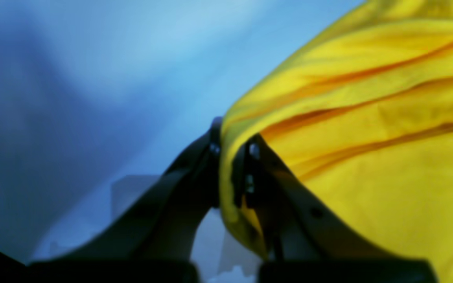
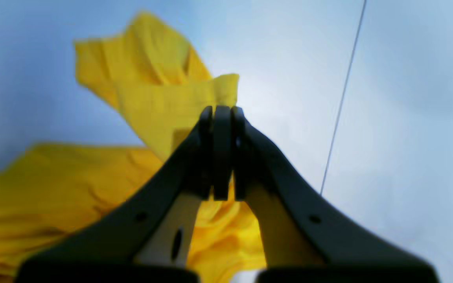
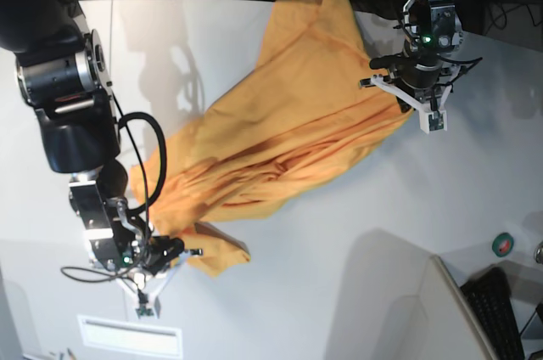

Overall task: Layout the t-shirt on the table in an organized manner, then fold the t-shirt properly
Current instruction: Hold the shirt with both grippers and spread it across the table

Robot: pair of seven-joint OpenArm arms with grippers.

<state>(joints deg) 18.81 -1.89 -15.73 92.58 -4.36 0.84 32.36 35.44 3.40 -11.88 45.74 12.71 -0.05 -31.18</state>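
Both pincers are clamped on the t-shirt (image 3: 288,122): the left gripper (image 1: 230,153) pinches a bunched edge at the far right, the right gripper (image 2: 220,114) a corner at the near left. Between them the cloth stretches diagonally, rumpled, across the table (image 3: 339,275).

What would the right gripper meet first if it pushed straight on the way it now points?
Probably the t-shirt: the right gripper, shut on the cloth, has a yellow fold just past its tips, then bare table. Depth is unclear.
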